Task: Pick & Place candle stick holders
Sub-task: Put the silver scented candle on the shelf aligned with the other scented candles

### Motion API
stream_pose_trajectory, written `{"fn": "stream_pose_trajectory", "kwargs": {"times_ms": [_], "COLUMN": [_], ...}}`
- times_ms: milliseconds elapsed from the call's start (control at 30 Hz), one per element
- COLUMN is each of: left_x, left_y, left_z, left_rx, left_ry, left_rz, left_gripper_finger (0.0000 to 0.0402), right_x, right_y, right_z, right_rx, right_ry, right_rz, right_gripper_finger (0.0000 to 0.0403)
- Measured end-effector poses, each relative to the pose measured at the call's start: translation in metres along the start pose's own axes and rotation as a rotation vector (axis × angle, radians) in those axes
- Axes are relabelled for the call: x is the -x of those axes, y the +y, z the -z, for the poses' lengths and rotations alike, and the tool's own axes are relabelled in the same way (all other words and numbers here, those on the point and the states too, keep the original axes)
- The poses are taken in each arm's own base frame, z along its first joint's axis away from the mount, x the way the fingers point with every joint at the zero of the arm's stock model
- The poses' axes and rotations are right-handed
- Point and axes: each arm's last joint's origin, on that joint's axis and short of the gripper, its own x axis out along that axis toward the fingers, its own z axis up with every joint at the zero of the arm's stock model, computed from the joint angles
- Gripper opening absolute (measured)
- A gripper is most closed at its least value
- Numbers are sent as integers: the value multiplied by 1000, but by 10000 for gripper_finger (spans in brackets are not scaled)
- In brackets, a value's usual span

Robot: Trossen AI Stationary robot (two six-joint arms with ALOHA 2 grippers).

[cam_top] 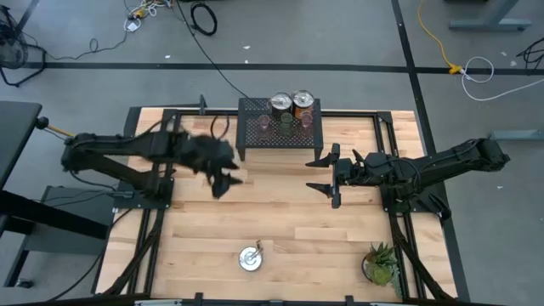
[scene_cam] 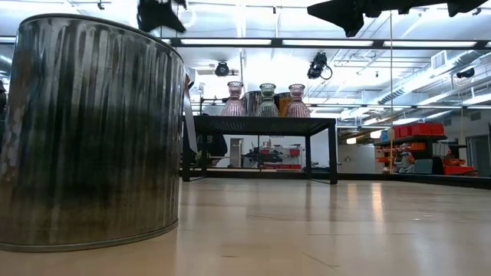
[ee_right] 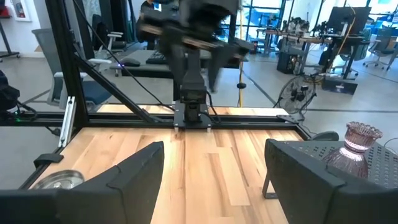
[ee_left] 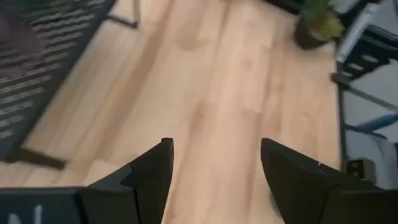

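On the black mesh rack (cam_top: 280,136) at the table's far side stand two silver-topped cans and three tiny glass candle stick holders. In the low view the glass holders show in a row on the rack. A silver metal canister (cam_top: 250,257) stands upright on the table near the front edge; it looms large in the low view (scene_cam: 88,130). My left gripper (cam_top: 226,179) (ee_left: 214,146) hangs open above bare table, left of the rack's near corner. My right gripper (cam_top: 316,174) (ee_right: 214,146) stands open and level, right of centre, holding nothing.
A small spiky potted plant (cam_top: 380,263) stands at the near right corner. The rack's legs (ee_left: 37,155) rest on the table close to my left gripper. Bare wood lies between the two grippers and toward the front edge.
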Motion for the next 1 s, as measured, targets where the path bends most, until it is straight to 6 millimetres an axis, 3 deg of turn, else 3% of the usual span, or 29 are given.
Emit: {"fn": "stream_pose_trajectory", "kwargs": {"times_ms": [200, 433, 733, 1000], "left_x": [3, -21, -69, -62], "left_y": [-60, -121, -171, -197], "left_z": [22, 52, 99, 117], "left_rx": [-78, -121, -131, -218], "left_ry": [-49, -59, 34, -112], "left_rz": [71, 129, 174, 174], "left_gripper_finger": [246, 255, 275, 269], "right_x": [0, 0, 0, 0], "right_y": [0, 0, 0, 0], "right_z": [2, 2, 2, 2], "right_rx": [-4, -4, -3, -3], "right_ry": [21, 21, 21, 22], "right_rz": [-1, -1, -1, -1], "right_gripper_finger": [279, 279, 279, 279]}}
